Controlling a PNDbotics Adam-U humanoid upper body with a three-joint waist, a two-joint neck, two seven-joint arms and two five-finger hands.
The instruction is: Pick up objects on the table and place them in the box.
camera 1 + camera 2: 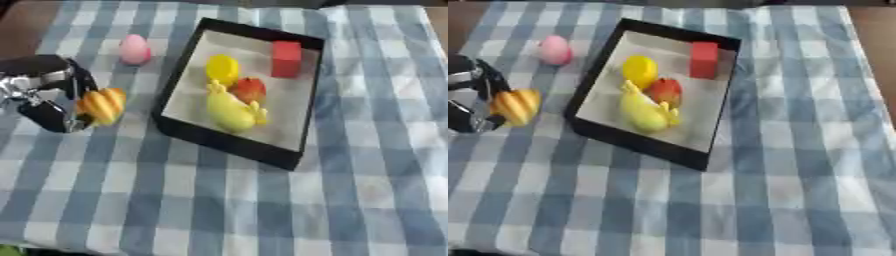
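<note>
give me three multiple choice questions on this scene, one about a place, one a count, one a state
1. Where is the pink egg-shaped thing?
A. in the box
B. on the cloth, left of the box
C. in the left hand

2. How many things lie in the box?
A. two
B. four
C. six

3. What is the left hand doing?
A. resting open, far from everything
B. curled round the orange striped thing
C. holding the red block

Answers: 1 B, it sits on the checked cloth beyond the box's left wall. 2 B, a red block, a yellow round thing, a red fruit and a yellow toy. 3 B, black fingers wrap its left side.
</note>
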